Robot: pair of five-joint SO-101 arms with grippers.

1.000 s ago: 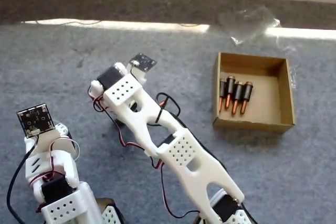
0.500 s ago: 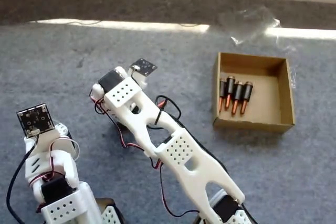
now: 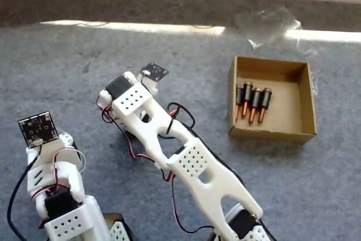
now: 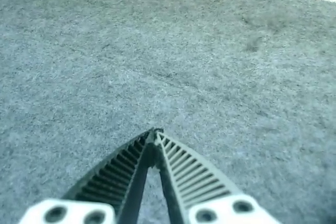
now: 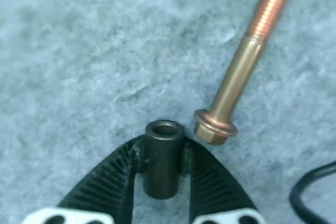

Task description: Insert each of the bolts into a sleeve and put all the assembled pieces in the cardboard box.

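Right wrist view: tool [image 5: 163,146] grips sleeve [image 5: 163,166] beside bolt [image 5: 245,64]

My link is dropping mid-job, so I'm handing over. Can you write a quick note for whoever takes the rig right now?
Grippers: the left gripper is shut and empty, over bare mat. The right gripper is shut on a sleeve, open end toward its camera.
Things: a loose bolt lies on the mat, its head beside the sleeve.
Done: four assembled pieces lie in the box.
Left: put the bolt into the sleeve, then box that piece.
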